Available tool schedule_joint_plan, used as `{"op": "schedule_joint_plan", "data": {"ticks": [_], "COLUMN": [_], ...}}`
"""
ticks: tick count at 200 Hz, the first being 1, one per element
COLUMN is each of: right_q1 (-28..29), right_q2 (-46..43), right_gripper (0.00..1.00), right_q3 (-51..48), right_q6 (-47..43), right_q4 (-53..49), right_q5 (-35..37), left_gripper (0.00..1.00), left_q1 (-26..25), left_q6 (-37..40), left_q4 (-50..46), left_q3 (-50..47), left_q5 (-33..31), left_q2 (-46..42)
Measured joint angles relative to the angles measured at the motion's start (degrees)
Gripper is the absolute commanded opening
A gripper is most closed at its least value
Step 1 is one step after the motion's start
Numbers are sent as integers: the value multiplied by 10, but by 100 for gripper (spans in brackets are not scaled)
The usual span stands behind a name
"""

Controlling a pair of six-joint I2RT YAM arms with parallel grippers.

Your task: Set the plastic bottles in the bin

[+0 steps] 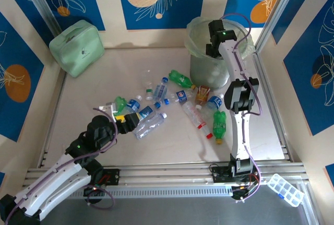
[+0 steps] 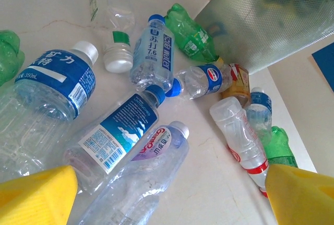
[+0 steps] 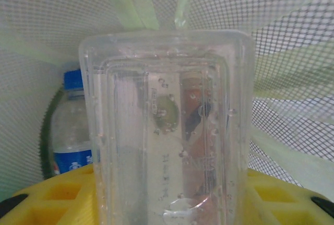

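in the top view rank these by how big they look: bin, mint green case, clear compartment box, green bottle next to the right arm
1. bin, clearly largest
2. mint-green case
3. clear compartment box
4. green bottle, thinner than the box

Top view: bright, even overhead light, soft faint shadows under bottles point(image 1: 151, 123) on tabletop point(image 1: 83, 131), sharp, no glare. Left wrist: well lit, small highlights on clear plastic, yellow jaws blurred at btm corners. Right wrist: clear bottle point(image 3: 167, 131) too close, soft focus; bin point(image 3: 292, 26) mesh washed pale.
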Motion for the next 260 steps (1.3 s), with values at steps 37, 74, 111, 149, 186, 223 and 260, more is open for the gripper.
{"op": "schedule_joint_plan", "data": {"ticks": [37, 74, 111, 149, 186, 223, 260], "right_q1": [-3, -4, -3, 31, 156, 258, 312], "right_q2": [10, 7, -31, -177, -391, -579, -679], "right_gripper": [72, 78, 76, 75, 74, 74, 73], "right_q3": [4, 33, 34, -43, -217, -484, -784], "right_q6": [-10, -8, 5, 22, 28, 51, 82], "right_q4": [0, -5, -11, 24, 125, 252, 379], "right_q5": [-2, -15, -30, -41, -40, -53, -72], "left_gripper": [93, 93, 94, 93, 93, 92, 91], "left_q1": [0, 0, 0, 0, 0, 0, 0], "left_q6": [0, 3, 14, 25, 31, 36, 41], "left_q4": [0, 0, 0, 0, 5, 10, 9], "left_q3": [0, 0, 0, 0, 0, 0, 0], "left_q5": [-1, -6, -14, -22, -26, -25, -26], "left_q2": [7, 8, 9, 13, 21, 21, 34]}}
